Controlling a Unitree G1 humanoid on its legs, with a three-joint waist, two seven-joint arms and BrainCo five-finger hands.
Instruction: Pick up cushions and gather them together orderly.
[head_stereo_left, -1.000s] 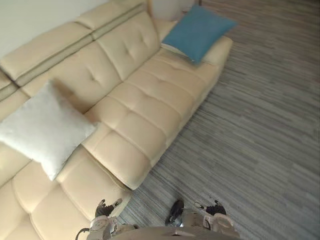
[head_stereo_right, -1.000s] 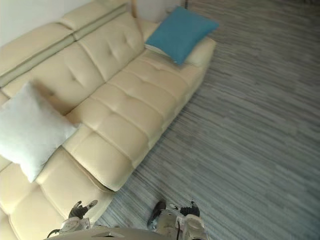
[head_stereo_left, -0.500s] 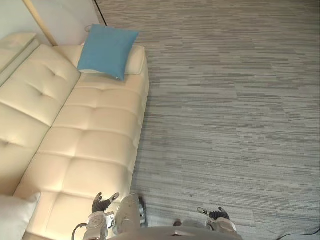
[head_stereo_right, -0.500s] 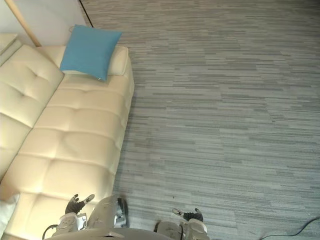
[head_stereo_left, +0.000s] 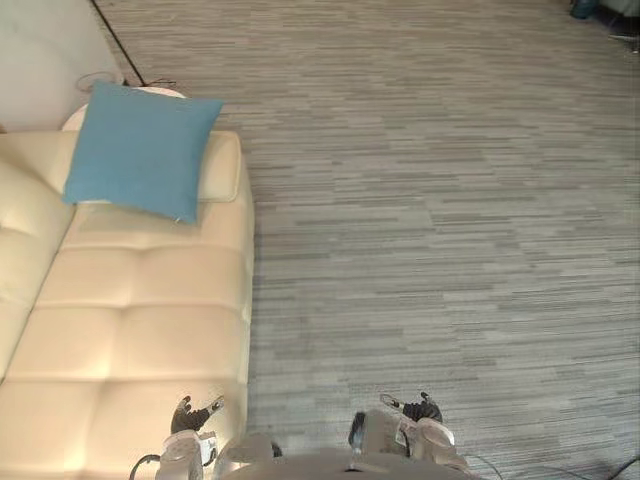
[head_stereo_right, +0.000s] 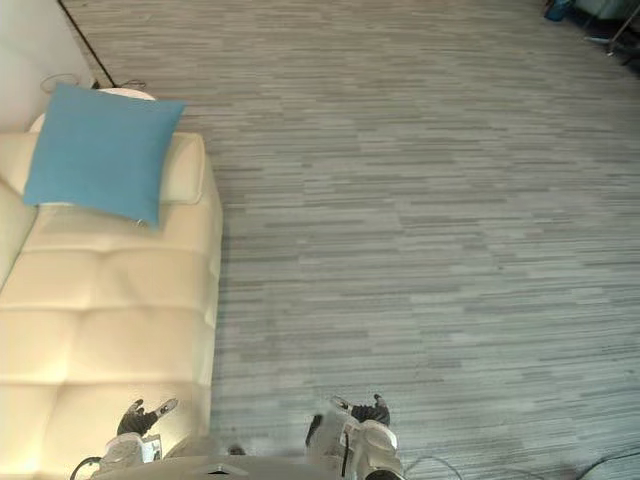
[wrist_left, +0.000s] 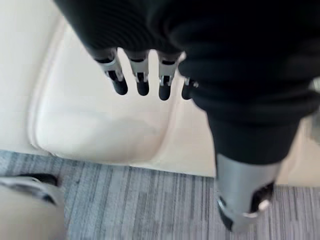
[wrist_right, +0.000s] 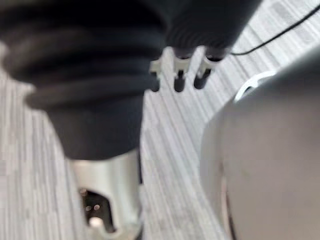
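Nearest the robot, the left hand (head_stereo_left: 190, 416) hangs low over the front edge of the sofa (head_stereo_left: 150, 300). Its fingers (wrist_left: 141, 82) are straight and spread, the thumb apart, and it holds nothing. The cream seat lies just below the dark tips without touching them. The right hand (head_stereo_left: 418, 410) hangs at the same level over the floor (head_stereo_left: 430, 200), well apart from the sofa. Its fingers (wrist_right: 179, 75) are also loose and empty, with grey striped carpet below them. The sofa runs away from the left hand along the robot's left side, its seat quilted into padded squares and its front edge meeting the carpet in a straight line. At the far end, a blue cushion (head_stereo_left: 140, 150) leans tilted against the armrest (head_stereo_left: 222, 165). Its lower corner rests on the seat and its upper edge rises above the armrest. Just behind the cushion a round white thing (head_stereo_left: 150, 92) shows its rim; I cannot tell what it is. A pale wall (head_stereo_left: 40, 50) stands beyond it. The carpet stretches on to the far right, where a small dark-blue thing (head_stereo_left: 588, 8) lies at the edge, too small to make out.
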